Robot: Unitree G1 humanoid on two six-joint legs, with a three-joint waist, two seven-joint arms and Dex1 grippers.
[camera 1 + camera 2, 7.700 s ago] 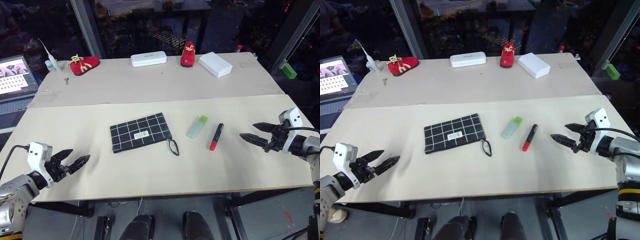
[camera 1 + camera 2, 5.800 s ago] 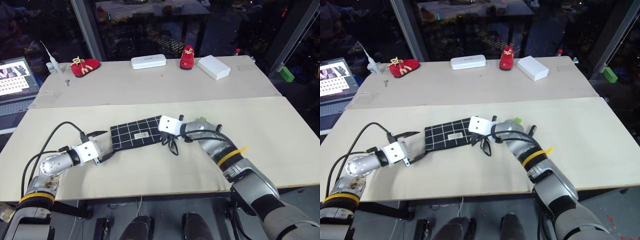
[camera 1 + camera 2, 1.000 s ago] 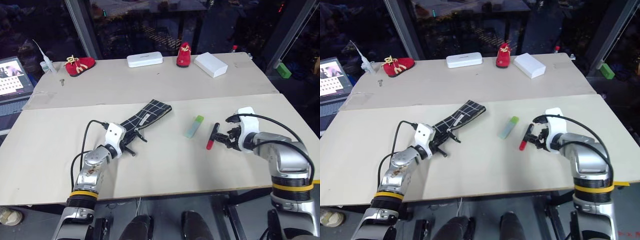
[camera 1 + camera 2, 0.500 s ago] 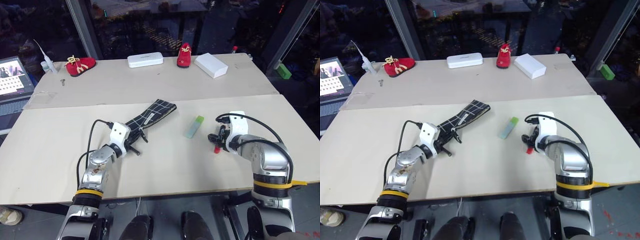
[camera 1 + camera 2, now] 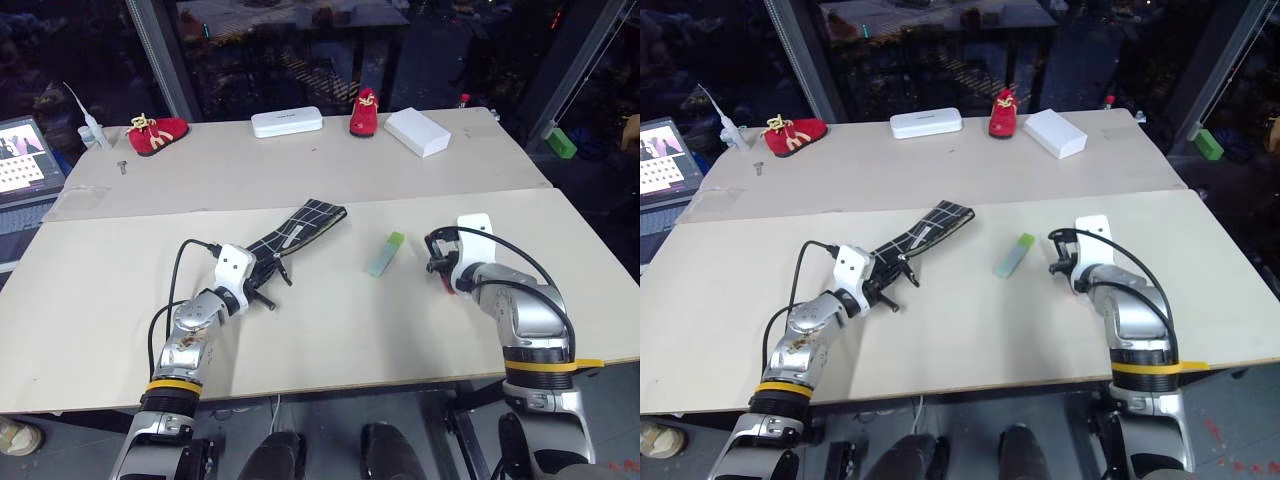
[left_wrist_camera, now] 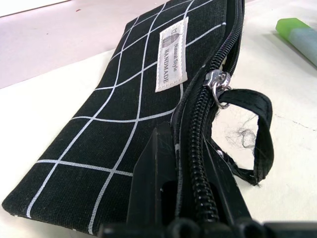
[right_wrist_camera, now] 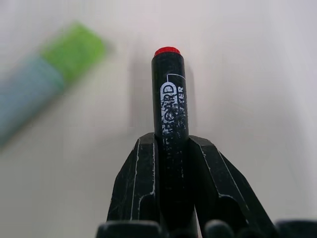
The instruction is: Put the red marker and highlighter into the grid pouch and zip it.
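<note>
The grid pouch [image 5: 302, 224] lies left of centre, tipped up on its long side, label [image 6: 172, 54] facing out. My left gripper [image 5: 258, 283] is shut on the pouch's near zipper edge [image 6: 185, 148]. The zipper slider [image 6: 216, 82] with its black pull loop sits a little beyond the fingers. The highlighter [image 5: 386, 254] lies on the table between the pouch and my right arm. My right gripper [image 7: 171, 141] is shut on the red marker [image 7: 168, 84], held just above the table [image 5: 447, 283], to the right of the highlighter.
At the table's far side are two red shoe-shaped objects [image 5: 155, 131] [image 5: 363, 111] and two white boxes [image 5: 286, 121] [image 5: 417, 131]. A laptop [image 5: 22, 160] stands at the far left, and a green block [image 5: 561, 146] sits off the table at the right.
My right gripper, open around the marker on the table a second ago, has shut on it and raised it slightly. The left gripper and the pouch have kept still.
</note>
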